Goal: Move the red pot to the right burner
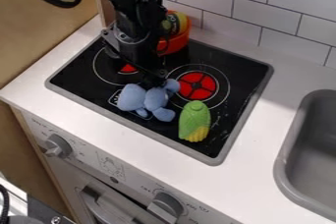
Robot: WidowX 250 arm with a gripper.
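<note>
White tiles (249, 12) stand behind your black stovetop (242, 70), with the red pot (174, 46) at its back edge, partly hidden by the arm. Your gripper (156, 78) hangs by the blue plush toy (156, 99), left of the corn toy (195, 120); you can't tell whether it's wide or narrow.

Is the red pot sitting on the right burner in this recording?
No, the pot is at the back of the stove, near the tiled wall and apart from the right burner.
</note>
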